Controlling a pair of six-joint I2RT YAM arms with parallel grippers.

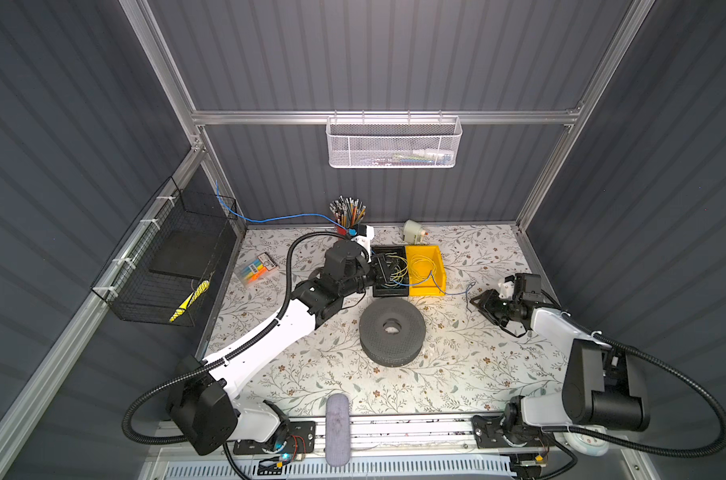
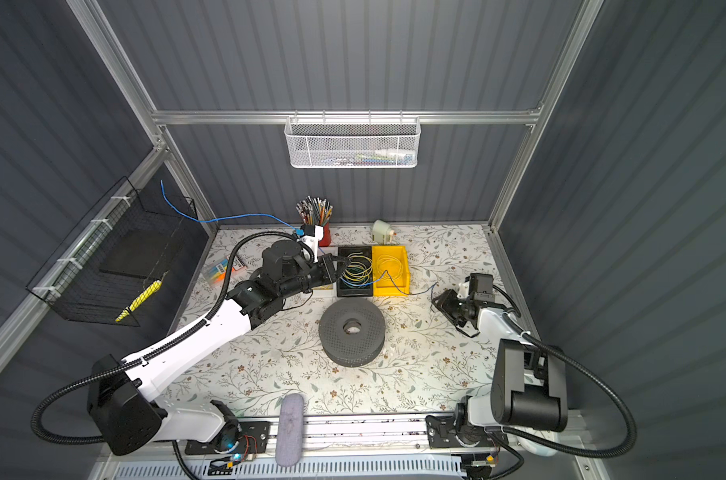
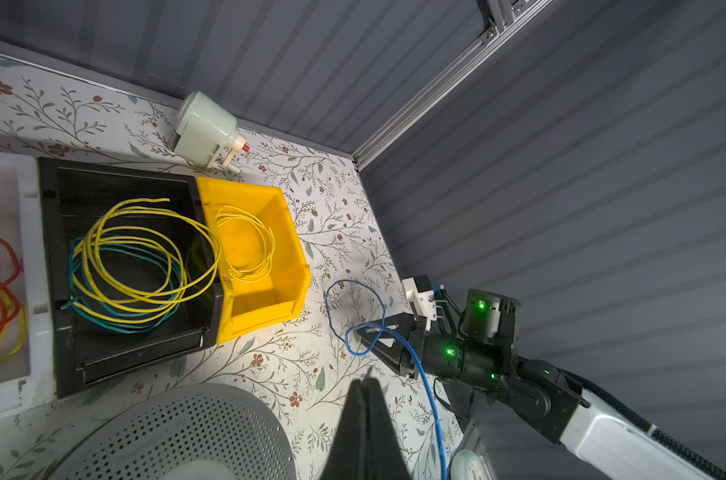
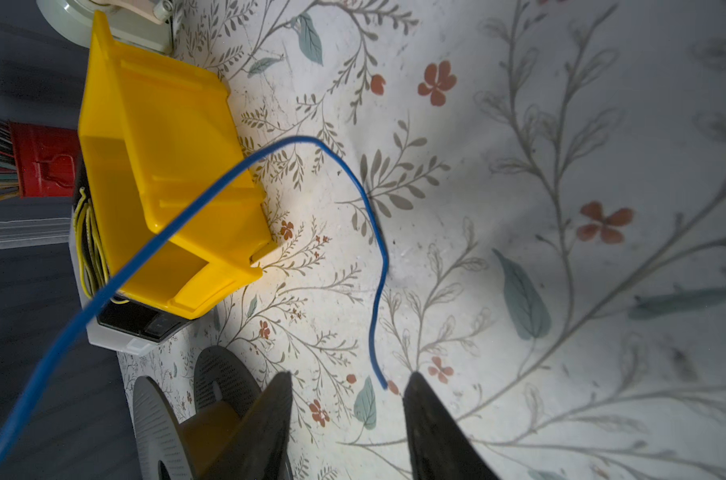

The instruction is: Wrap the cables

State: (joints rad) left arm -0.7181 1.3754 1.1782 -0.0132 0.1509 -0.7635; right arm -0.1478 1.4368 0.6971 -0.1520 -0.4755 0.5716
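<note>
The blue wire (image 4: 383, 257) arcs over the yellow bin (image 4: 166, 124) and drops to the floral table (image 1: 456, 353) right of it. Its free end lies at the tips of the right gripper (image 4: 348, 376), between fingers (image 4: 431, 415) spread apart and grasping nothing. The left gripper (image 3: 364, 380), over the black bin (image 1: 390, 293), is clenched; the wire passes just beside it.

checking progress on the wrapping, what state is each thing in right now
blue wire: unwrapped, loose across the bins and table
grey spool: lying flat, no wire on it
left tool: shut
right tool: open, wire's free end just ahead of its tips
black bin: holds coiled yellow and green wires
yellow bin: holds one pale yellow coil
</note>
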